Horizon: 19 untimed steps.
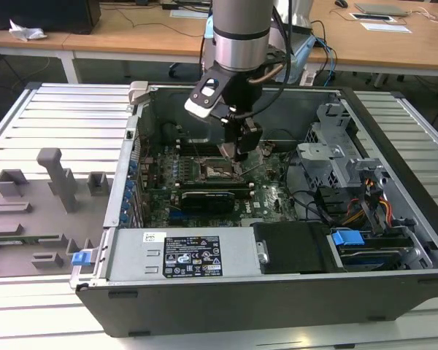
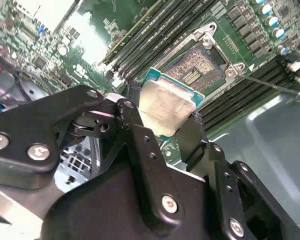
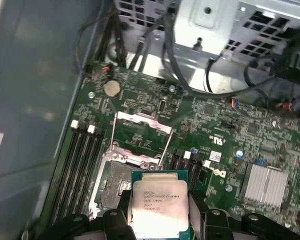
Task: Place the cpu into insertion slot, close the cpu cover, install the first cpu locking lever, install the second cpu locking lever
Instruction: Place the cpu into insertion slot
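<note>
ROBOT HOLDS CHIP AT THE SOCKET: The arm's gripper (image 2: 161, 114) is clenched on the cpu (image 2: 167, 107), with black fingers (image 2: 132, 127) pressed to two opposite edges and the metal top facing both wrist cameras. It works inside an open computer case (image 1: 277, 302) on a ribbed grey table (image 1: 66, 117). The chip hangs partly over the insertion slot (image 2: 200, 62), which lies bare near the middle of the green motherboard (image 3: 215, 125) between banks of long memory slots (image 3: 82, 155) — whether chip and socket touch cannot be told. In the first wrist view the cpu cover (image 3: 142, 135) is swung open off the socket toward the coin battery (image 3: 111, 88), with thin wire levers (image 3: 113, 132) along its sides. There the chip blocks one corner of the socket, and the chip's near side is cut off from view. In the exterior view the chip shows at the left of the fingers, with the socket in view below it — the gripper sits low over the board's centre, beside a long black expansion card (image 1: 212, 197). Grey holders (image 1: 55, 182) stand on the table at the exterior view's left.
</note>
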Available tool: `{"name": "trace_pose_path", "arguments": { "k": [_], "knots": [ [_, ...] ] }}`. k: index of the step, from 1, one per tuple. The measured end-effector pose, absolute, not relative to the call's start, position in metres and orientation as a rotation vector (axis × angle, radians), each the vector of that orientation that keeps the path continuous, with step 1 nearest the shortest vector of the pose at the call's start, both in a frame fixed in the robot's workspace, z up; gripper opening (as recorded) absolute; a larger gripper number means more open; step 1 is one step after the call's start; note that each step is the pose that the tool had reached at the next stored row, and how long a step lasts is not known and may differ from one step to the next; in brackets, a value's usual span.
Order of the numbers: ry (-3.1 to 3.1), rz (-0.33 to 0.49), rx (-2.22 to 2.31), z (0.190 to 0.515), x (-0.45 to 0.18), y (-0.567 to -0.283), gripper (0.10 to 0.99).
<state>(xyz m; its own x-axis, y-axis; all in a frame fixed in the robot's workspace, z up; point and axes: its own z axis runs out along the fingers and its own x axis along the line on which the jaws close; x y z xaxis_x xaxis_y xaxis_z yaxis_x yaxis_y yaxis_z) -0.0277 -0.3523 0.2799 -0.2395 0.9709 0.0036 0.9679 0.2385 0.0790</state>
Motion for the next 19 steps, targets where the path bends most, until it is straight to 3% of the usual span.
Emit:
{"name": "trace_pose_path", "arguments": {
  "k": [19],
  "knots": [
    [2.219, 0.092, 2.147, 0.262, -0.029, -0.348, 0.537]
  ]
}}
